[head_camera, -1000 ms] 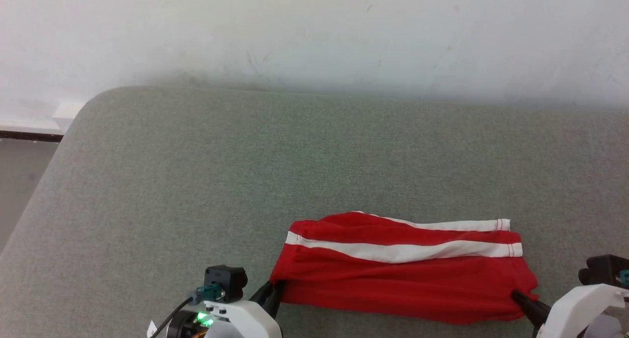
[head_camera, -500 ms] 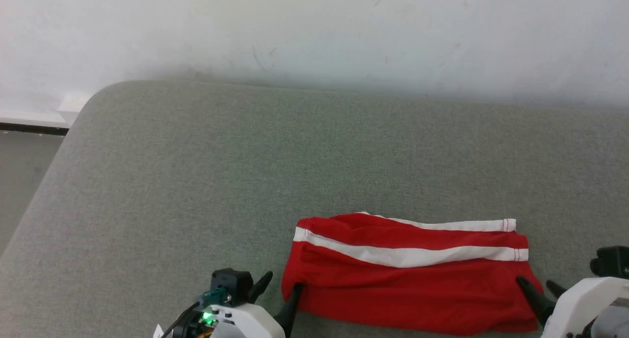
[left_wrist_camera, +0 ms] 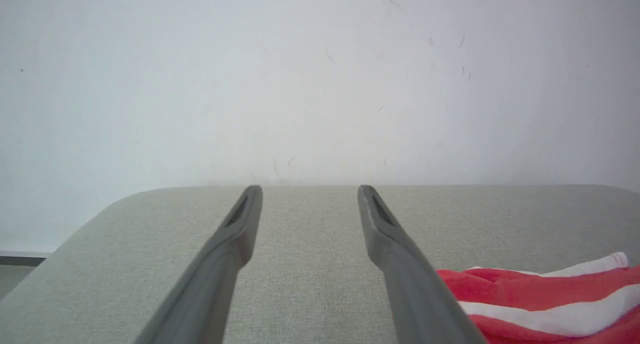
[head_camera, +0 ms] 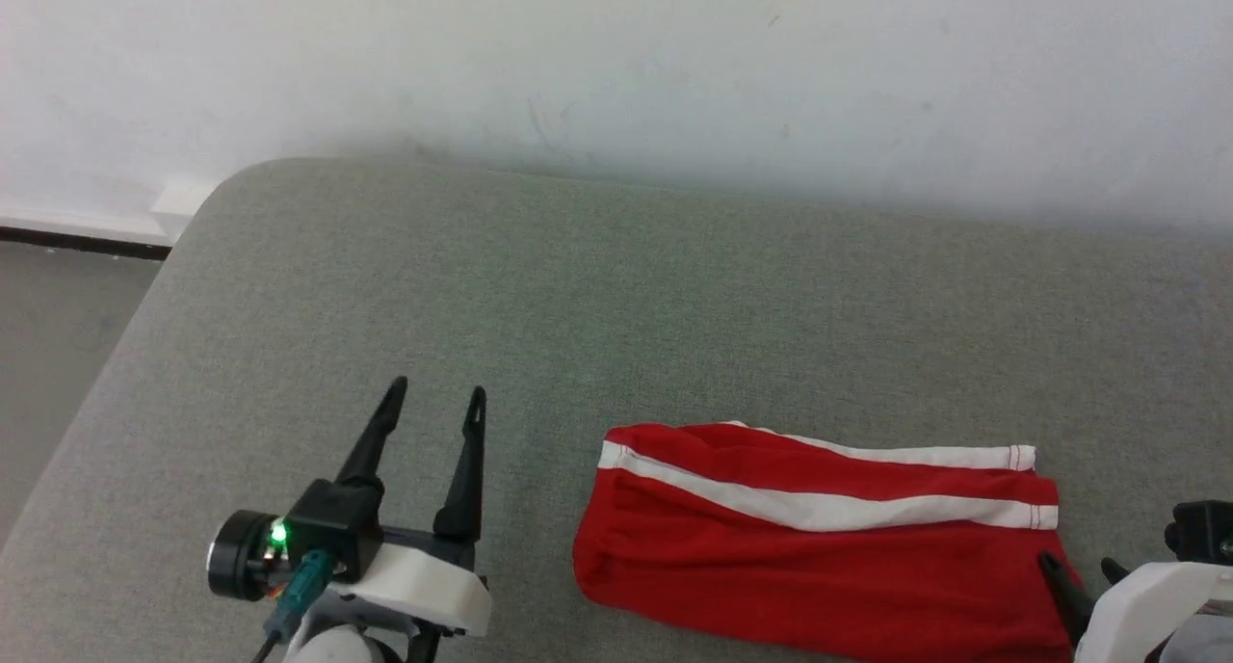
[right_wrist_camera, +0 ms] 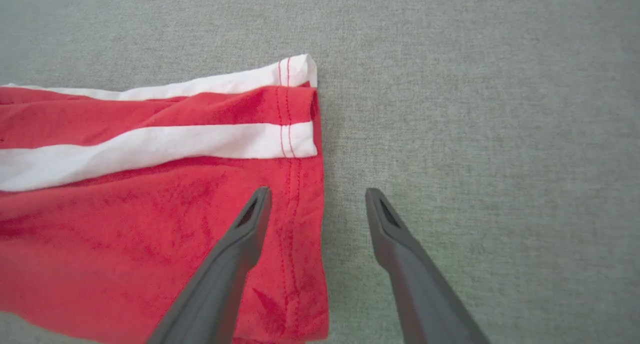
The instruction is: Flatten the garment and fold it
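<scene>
Two white side stripes run along the red shorts [head_camera: 809,567], which lie folded lengthwise and flat on the grey fabric-covered table [head_camera: 578,306], on the side nearest the robot. The left gripper [head_camera: 436,386], fingers spread and empty, sits apart from the waistband end, pointing towards the white wall [head_camera: 616,56]. The right gripper [head_camera: 1077,561], equally wide and holding nothing, hovers at the hem end, one finger over red fabric, the other over bare table.

The near right corner of the garment [head_camera: 819,567] runs off the bottom edge. The right claw [head_camera: 1077,561] is partly cropped there.
</scene>
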Tool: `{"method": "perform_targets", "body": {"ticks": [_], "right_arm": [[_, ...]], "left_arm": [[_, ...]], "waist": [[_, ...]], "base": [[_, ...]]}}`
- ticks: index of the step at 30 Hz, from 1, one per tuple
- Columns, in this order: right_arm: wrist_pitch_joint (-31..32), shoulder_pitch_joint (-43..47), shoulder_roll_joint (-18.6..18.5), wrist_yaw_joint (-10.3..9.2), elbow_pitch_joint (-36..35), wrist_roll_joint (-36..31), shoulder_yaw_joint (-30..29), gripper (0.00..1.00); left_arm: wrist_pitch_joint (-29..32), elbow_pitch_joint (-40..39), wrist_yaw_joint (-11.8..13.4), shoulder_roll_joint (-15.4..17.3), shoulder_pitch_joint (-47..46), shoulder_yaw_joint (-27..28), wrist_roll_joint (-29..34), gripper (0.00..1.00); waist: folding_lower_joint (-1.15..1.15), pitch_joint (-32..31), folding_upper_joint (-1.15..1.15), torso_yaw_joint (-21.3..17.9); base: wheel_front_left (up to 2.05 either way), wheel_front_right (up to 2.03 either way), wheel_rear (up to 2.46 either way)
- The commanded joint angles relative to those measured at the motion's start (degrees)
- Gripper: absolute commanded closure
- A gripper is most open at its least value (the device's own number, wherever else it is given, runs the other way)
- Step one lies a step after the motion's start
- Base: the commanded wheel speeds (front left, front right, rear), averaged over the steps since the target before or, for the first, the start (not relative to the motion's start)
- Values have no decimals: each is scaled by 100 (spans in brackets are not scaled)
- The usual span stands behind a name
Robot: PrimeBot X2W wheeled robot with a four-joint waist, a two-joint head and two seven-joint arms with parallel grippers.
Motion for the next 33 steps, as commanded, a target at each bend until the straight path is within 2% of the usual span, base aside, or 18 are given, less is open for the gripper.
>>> {"method": "perform_targets", "body": {"ticks": [1, 5, 8, 15, 16, 17, 19, 25, 33], "right_arm": [[-66, -119, -1, -4, 143, -33, -5, 0], [-120, -250, 56, -4, 595, 18, 40, 0], [-134, -314, 74, -4, 834, 79, 178, 0], [-83, -386, 138, -4, 1288, 346, 530, 0], [-61, -385, 136, -4, 1322, 393, 647, 4], [-42, -381, 137, -4, 1346, 450, 759, 55], [-31, -375, 122, -4, 1386, 547, 937, 100], [-379, -462, -4, -4, 1522, 584, 887, 100], [-700, -624, -259, -4, 1685, 588, -69, 100]], "left_arm": [[-24, -151, 65, -29, 192, 146, 290, 0], [-26, -535, 180, -175, 527, 575, 1048, 0], [-26, -538, 148, -244, 729, 706, 1452, 0], [-26, -418, -36, -498, 874, 896, 1754, 0], [-26, -407, -71, -524, 875, 930, 1767, 0], [-26, -393, -105, -548, 874, 967, 1776, 0], [-27, -362, -173, -596, 874, 1039, 1791, 0], [-27, -221, -424, -719, 935, 1194, 1793, 0], [-27, -91, -699, -900, 1012, 1294, 1855, 0]], "waist": [[0, 39, 0, 50], [0, 84, 0, 131], [0, 115, 0, 178], [0, 220, 0, 302], [0, 238, 0, 317], [0, 254, 0, 326], [0, 271, 0, 335], [0, 181, 0, 298], [0, 42, 0, 191]], "base": [[0, 0, 0], [0, 0, 0], [0, 0, 0], [0, 0, 0], [0, 0, 0], [0, 0, 0], [0, 0, 0], [0, 0, 0], [0, 0, 0]]}}
